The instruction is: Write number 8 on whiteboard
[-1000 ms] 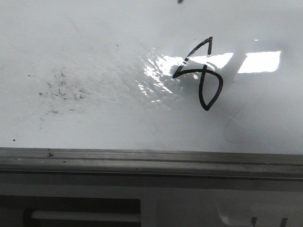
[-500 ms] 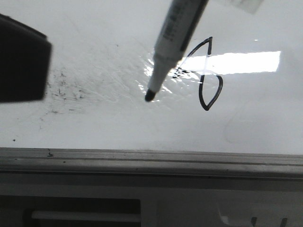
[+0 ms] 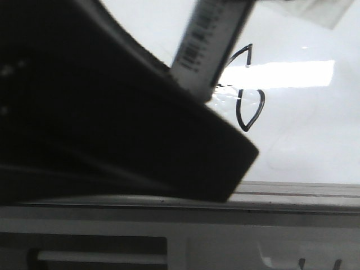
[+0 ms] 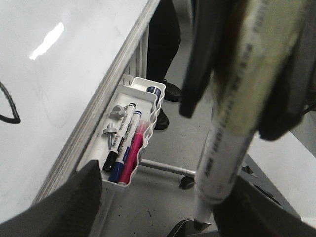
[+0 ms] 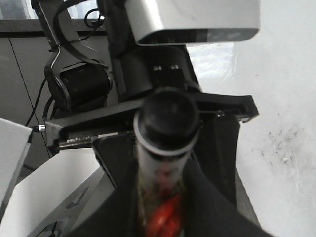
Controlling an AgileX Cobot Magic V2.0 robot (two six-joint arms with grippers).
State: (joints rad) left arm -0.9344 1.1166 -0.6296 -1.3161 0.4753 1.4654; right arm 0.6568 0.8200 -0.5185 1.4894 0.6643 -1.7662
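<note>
Left arm [image 3: 112, 112] fills the left half of the front view, out to the near-edge rail [image 3: 292, 194]. It hides the left of the whiteboard [image 3: 304, 140].
Left claw [image 4: 165, 197]: fingers wide apart, nothing gripped, with the marker [image 3: 208, 39] tip hanging between them. Looks like it's set to take the pen or cap it, can't tell which.
Right claw [image 5: 165, 212]: clamped on the marker barrel, pen steep, nib down. Front view doesn't show the tip.
Number 8 [image 3: 250, 107]: right of centre, well back from the near edge. Both loops look drawn, left part behind the marker and arm. I'd call the writing done.
Versus 0.5 s ago: the arm was only a block at the left edge and the nib showed just left of the 8. Now it has swept right under the pen. At 1 s ago the 8 was unobstructed.
</note>
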